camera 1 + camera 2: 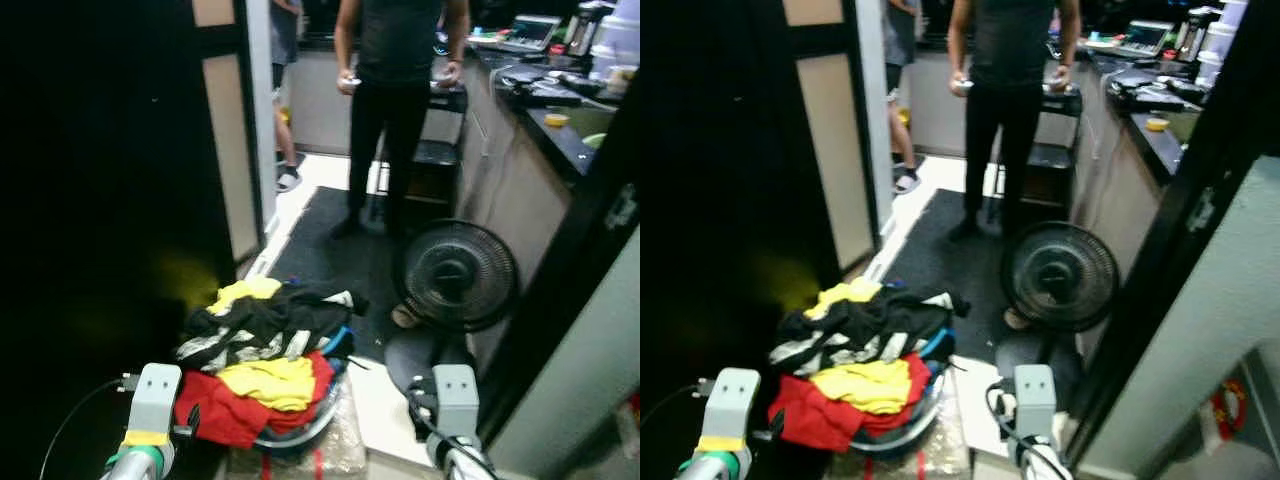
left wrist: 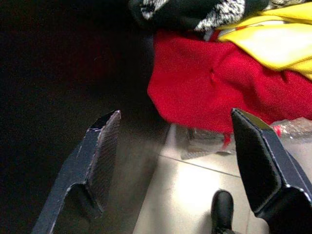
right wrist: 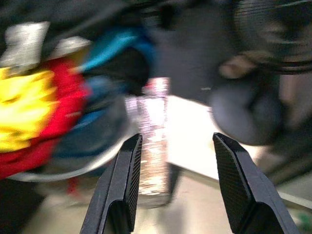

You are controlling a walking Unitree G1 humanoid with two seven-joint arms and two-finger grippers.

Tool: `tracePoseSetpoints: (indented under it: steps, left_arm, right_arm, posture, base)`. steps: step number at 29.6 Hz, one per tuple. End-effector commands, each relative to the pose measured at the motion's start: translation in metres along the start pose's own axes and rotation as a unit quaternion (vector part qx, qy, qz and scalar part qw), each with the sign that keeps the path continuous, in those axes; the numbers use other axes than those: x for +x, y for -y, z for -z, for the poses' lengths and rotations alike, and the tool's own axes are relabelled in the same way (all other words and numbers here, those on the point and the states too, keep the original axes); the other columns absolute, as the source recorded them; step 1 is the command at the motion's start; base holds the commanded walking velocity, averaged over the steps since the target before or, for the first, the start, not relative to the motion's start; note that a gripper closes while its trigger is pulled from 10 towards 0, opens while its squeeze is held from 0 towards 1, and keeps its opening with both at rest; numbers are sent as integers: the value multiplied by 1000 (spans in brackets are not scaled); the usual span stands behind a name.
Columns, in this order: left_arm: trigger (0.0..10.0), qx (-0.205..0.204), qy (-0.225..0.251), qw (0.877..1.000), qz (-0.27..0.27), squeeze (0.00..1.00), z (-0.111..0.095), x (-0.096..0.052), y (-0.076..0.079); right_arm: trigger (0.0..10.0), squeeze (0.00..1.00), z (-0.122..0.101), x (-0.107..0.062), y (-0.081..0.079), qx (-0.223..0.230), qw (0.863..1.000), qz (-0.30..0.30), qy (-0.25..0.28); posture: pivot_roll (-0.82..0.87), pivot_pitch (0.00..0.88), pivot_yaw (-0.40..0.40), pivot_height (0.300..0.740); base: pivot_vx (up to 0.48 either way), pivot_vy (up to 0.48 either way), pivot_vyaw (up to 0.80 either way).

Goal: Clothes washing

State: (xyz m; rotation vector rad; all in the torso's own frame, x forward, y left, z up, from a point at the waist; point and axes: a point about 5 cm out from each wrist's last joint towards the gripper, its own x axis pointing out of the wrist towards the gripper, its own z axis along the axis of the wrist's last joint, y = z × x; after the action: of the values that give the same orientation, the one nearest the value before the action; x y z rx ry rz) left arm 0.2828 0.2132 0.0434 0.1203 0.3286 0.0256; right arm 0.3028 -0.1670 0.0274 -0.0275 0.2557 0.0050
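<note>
Holding wide: my left claw (image 2: 173, 161), empty, just beside the red cloth (image 2: 214, 83).
Right claw (image 3: 178, 180): fingers spread, nothing held, near the basket rim (image 3: 73, 170).
Laundry: heaped red, yellow and black clothes (image 1: 262, 355) in a round basin on a plastic-wrapped package.
Beyond: black round floor fan (image 1: 456, 275), then a standing person in black (image 1: 392, 110) beside the dark kitchen surface (image 1: 560, 130).

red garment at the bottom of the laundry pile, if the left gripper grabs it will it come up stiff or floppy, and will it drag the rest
Probably floppy: the red garment hangs in soft folds over the basket rim. It will likely drag, since the yellow garment and black clothes lie on it. The left gripper has its fingers open just short of the cloth.
</note>
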Motion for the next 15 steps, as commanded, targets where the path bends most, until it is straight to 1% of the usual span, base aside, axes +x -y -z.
tracePoseSetpoints:
  steps: [1,4,6,9,15]
  left_arm:
    - [10000,12,4,1000,11,0,0,1,0]
    - [10000,11,10,1000,15,0,-4,3,0]
    - [10000,12,25,999,16,0,-12,7,2]
    - [10000,12,46,999,19,0,-22,11,5]
    - [10000,9,59,998,20,0,-27,13,7]
  right_arm:
    - [10000,0,-2,1,-5,-3,1000,-5,9]
    - [10000,0,-5,3,-8,-10,1000,-9,19]
    - [10000,0,-10,5,-12,-13,999,-13,31]
    - [10000,0,-12,6,-13,-11,999,-13,38]
    - [10000,0,-13,6,-12,-10,999,-12,44]
  posture:
    - [-10,14,49,740]
    - [-14,14,53,740]
    - [-16,12,55,740]
    - [-19,12,55,740]
    - [-23,15,56,740]
  base:
    - [0,0,800]
    - [0,0,729]
    - [0,0,0]
    - [0,0,0]
    - [0,0,0]
